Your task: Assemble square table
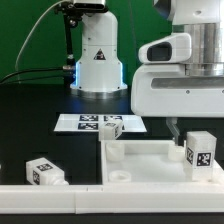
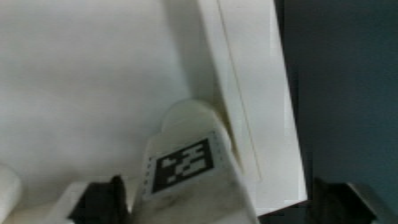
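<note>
Tagged leg [image 2: 183, 160] stands straight below the claw [image 2: 214, 196], between its two fingers. Its long axis is upright, in line with the claw's approach. Leg rests on the square slab [image 2: 80, 90], just beside the raised rim [image 2: 242, 90]. Claw spread wide, a gap either side of the leg, pinching nothing.

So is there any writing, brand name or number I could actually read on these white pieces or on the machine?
No words or numbers can be read anywhere.
Leg at the exterior view's right, middle leg, leg at the exterior view's left: black-and-white square tags, pattern only, no letters.
Marker board: the same kind of patterns.
White base behind: a small dark mark, too small to read.
</note>
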You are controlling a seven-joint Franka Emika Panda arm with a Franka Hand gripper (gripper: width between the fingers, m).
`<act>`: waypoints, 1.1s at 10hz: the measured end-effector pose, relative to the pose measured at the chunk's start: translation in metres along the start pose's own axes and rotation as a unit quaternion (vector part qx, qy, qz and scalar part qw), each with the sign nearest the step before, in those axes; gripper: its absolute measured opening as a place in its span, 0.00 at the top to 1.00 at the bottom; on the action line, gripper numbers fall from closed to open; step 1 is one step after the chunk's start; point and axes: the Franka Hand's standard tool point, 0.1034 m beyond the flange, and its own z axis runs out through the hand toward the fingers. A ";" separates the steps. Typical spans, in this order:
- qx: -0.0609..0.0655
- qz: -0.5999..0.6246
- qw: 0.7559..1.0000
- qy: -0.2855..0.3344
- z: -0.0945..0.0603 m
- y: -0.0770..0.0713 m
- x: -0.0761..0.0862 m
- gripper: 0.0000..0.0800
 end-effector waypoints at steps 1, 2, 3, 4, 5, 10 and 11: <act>0.000 0.052 0.999 -0.001 0.000 0.000 0.000 0.55; -0.003 0.083 0.997 -0.004 0.001 0.003 -0.002 0.55; -0.003 0.117 0.993 -0.003 0.001 0.003 -0.002 0.64; -0.002 0.165 0.986 -0.003 0.001 0.002 -0.002 0.64; -0.003 0.224 0.975 -0.004 0.002 0.002 -0.001 0.64; 0.004 0.586 0.810 -0.026 0.001 -0.010 0.003 0.64; 0.008 0.637 0.770 -0.027 0.002 -0.010 0.004 0.64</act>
